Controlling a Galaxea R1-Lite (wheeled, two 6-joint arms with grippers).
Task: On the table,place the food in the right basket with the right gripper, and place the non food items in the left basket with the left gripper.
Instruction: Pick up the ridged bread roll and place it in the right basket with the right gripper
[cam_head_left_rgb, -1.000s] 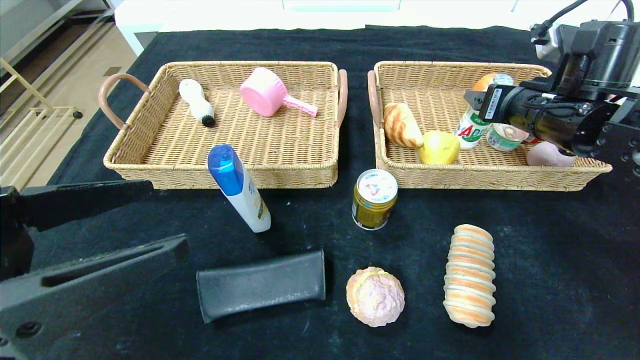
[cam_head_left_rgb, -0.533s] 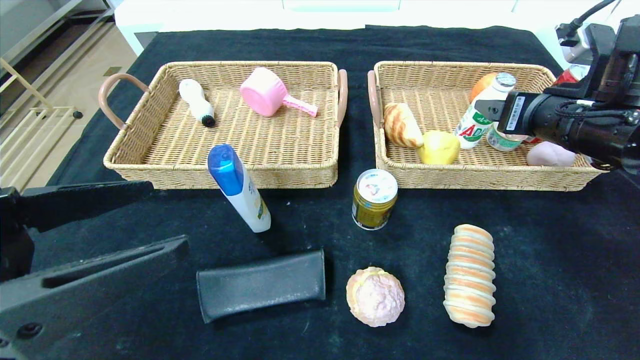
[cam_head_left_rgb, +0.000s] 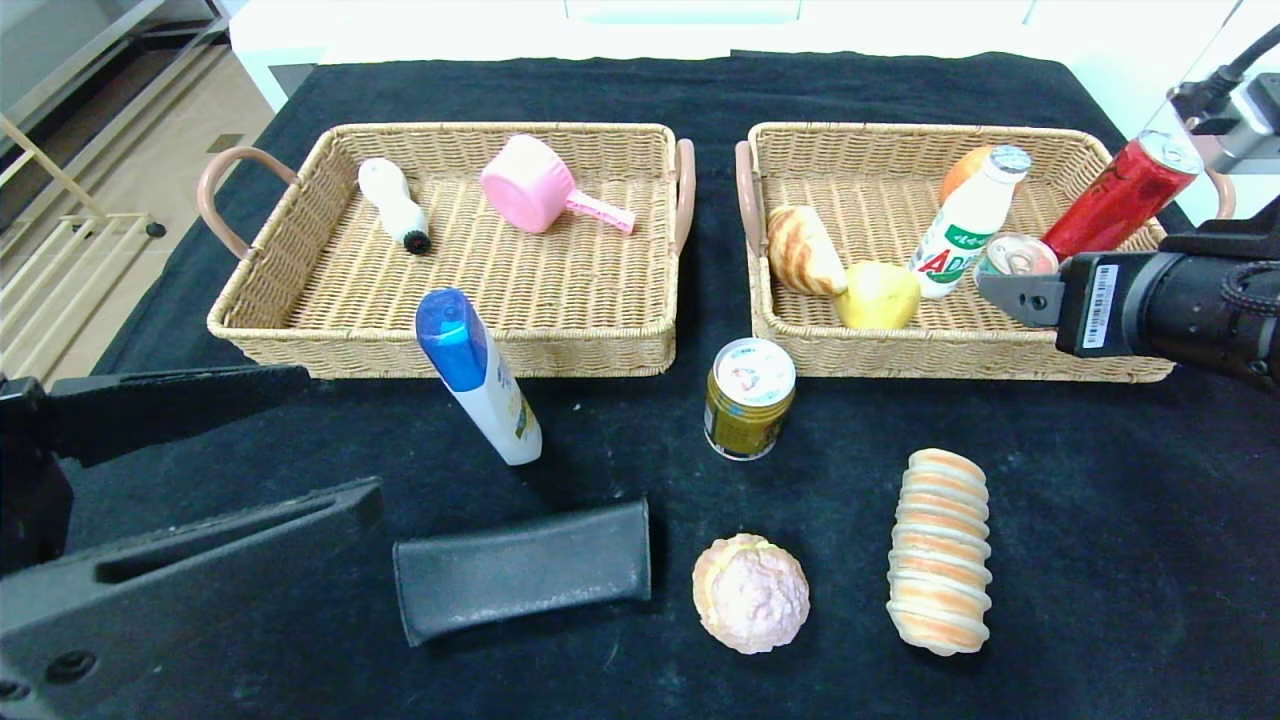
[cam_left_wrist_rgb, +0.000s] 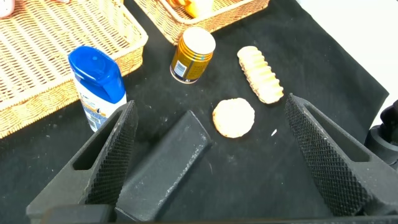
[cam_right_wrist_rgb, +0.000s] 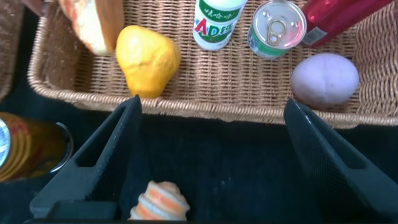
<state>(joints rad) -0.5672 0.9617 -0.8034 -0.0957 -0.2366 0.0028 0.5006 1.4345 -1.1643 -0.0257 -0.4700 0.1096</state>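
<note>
The right gripper (cam_head_left_rgb: 1000, 290) hangs over the front edge of the right basket (cam_head_left_rgb: 960, 350) with its jaws spread wide and nothing between them; in its wrist view the two fingers (cam_right_wrist_rgb: 106, 162) frame the basket's front wall. Inside that basket lie a striped bread roll (cam_head_left_rgb: 803, 250), a yellow pear (cam_head_left_rgb: 877, 294), a white AD milk bottle (cam_head_left_rgb: 965, 222), an orange (cam_head_left_rgb: 962, 170) behind it, a small pull-tab can (cam_head_left_rgb: 1012, 256), a red soda can (cam_head_left_rgb: 1120, 197) leaning against the far right rim, and a pale pink egg-shaped item (cam_right_wrist_rgb: 324, 78) seen only from the right wrist. The left gripper (cam_left_wrist_rgb: 208, 155) hovers low at the near left of the black table (cam_head_left_rgb: 1100, 520), jaws fully apart and empty, just above a dark grey case (cam_head_left_rgb: 522, 570). A white lotion bottle with a blue cap (cam_head_left_rgb: 478, 375) stands just in front of the left basket (cam_head_left_rgb: 440, 350), which holds a white brush (cam_head_left_rgb: 393, 204) and a pink scoop (cam_head_left_rgb: 540, 195). On the table between the baskets stands a gold can (cam_head_left_rgb: 749, 398); nearer the robot lie a pink cream puff (cam_head_left_rgb: 751, 593) and a long ridged bread loaf (cam_head_left_rgb: 939, 549)
</note>
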